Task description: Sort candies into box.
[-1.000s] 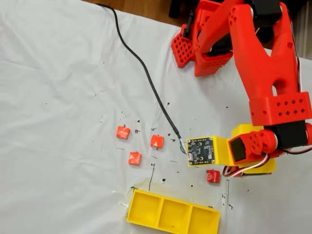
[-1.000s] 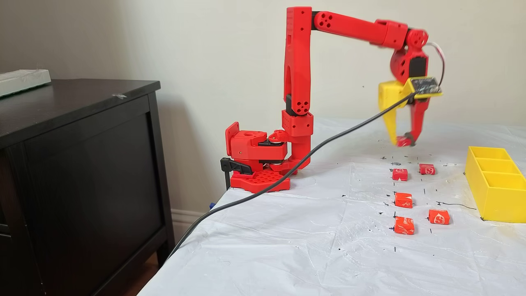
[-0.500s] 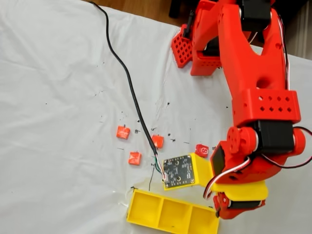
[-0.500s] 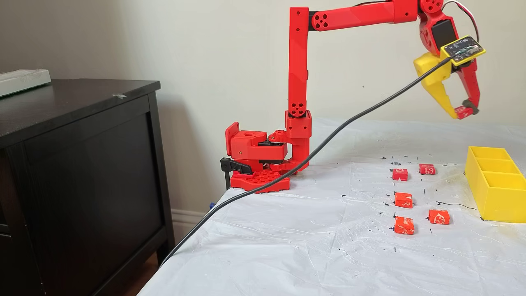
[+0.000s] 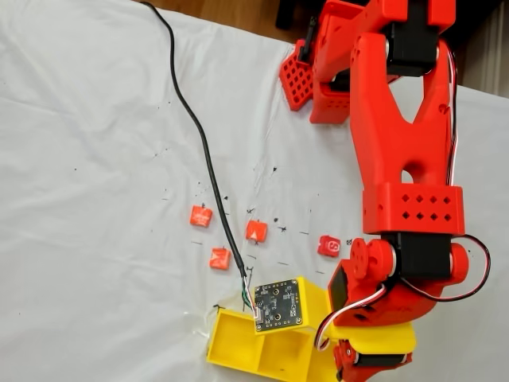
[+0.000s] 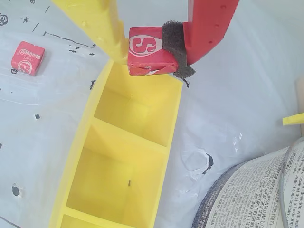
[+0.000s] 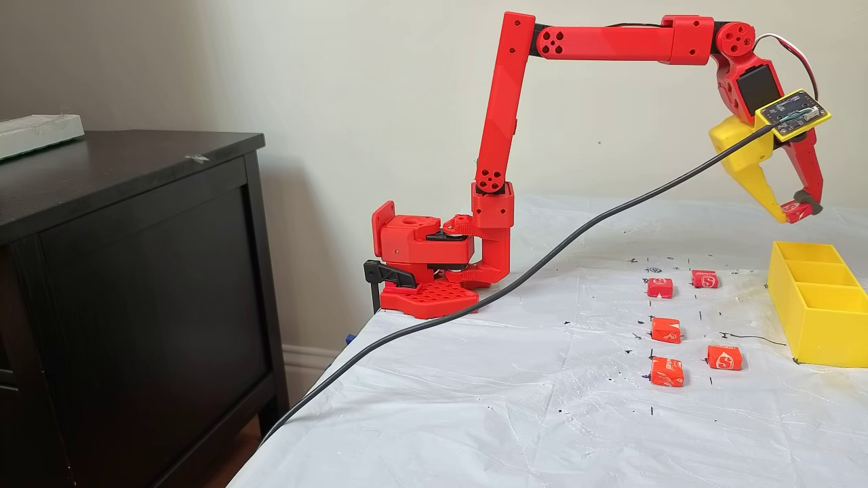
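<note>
The gripper (image 6: pixel 151 50) holds a candy (image 6: pixel 149 51) pinched between its yellow finger (image 6: pixel 97 23) and its red finger (image 6: pixel 209 23), the red one pressing through a dark foam pad (image 6: pixel 176 50). In the wrist view the held candy hangs above the end compartment of the box (image 6: pixel 173 118), over its far wall, with a white "S" mark facing the camera. In a fixed view from the side the gripper (image 7: pixel 795 211) hangs in the air above the far end of the box (image 7: pixel 817 318), not touching it.

The box sits on a white sheet (image 7: pixel 508 400) that covers the table, near the sheet's right edge in that side view. Its compartments that show in the wrist view hold no candy.

Five more candies lie on the sheet between the arm's base (image 7: pixel 427 271) and the box: two (image 7: pixel 659 287) (image 7: pixel 704 278) farther back, one (image 7: pixel 666 330) in the middle, and two (image 7: pixel 666 371) (image 7: pixel 724 357) nearest the front edge. All are apart from each other and from the box. In a fixed view from above, four of them show (image 5: pixel 200 216) (image 5: pixel 256 231) (image 5: pixel 219 258) (image 5: pixel 329 246), and the box (image 5: pixel 231 342) lies at the bottom edge, partly under the arm.

A black cable (image 7: pixel 475 305) runs from a small circuit board (image 7: pixel 792 114) on the wrist down across the sheet and off its left edge. A dark cabinet (image 7: pixel 129 291) stands to the left of the table.
</note>
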Robot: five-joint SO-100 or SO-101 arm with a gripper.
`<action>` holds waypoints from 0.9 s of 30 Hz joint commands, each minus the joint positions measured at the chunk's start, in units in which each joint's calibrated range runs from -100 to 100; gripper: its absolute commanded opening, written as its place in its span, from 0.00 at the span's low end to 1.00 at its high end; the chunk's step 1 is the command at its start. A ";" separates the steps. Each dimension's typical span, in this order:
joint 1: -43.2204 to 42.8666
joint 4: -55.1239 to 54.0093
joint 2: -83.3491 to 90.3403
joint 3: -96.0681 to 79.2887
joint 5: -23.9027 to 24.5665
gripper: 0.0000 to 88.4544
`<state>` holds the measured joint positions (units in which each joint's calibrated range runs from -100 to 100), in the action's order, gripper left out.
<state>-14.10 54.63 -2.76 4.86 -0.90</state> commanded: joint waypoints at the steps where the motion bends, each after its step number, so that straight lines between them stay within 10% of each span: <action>1: 0.33 -1.62 0.13 7.30 -0.10 0.00; 16: 0.88 -4.32 -2.50 7.20 0.10 0.00; 27: 1.24 -3.18 -2.59 7.84 0.83 0.39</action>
<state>-12.96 51.81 -7.76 6.35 -0.22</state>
